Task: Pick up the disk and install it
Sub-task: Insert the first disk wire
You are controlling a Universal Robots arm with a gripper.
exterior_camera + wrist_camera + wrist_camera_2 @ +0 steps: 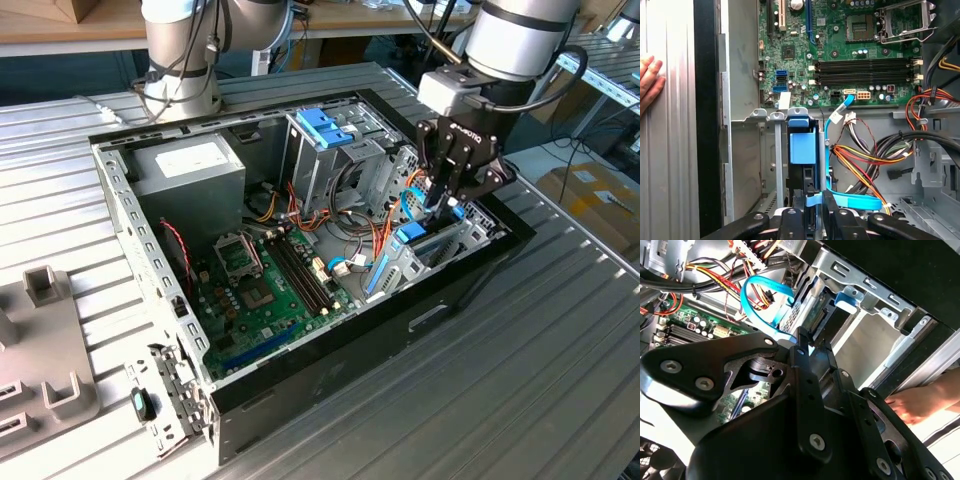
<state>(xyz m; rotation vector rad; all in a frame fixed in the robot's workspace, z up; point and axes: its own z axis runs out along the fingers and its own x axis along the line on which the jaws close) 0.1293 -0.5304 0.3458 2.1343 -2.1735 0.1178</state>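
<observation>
Here, the disk (802,145) is not yet gripped by the gripper (813,212), the jaws part open around its top edge. It is stood in the drive bay (747,160) inside the case (455,295), beside the motherboard (840,45). A hand (650,82) is rested on the table (675,175) outside.

We see a robotics lab. An opened black computer case (330,372) sits on a ribbed grey metal table (520,400), a wooden workbench (100,28) behind.
</observation>
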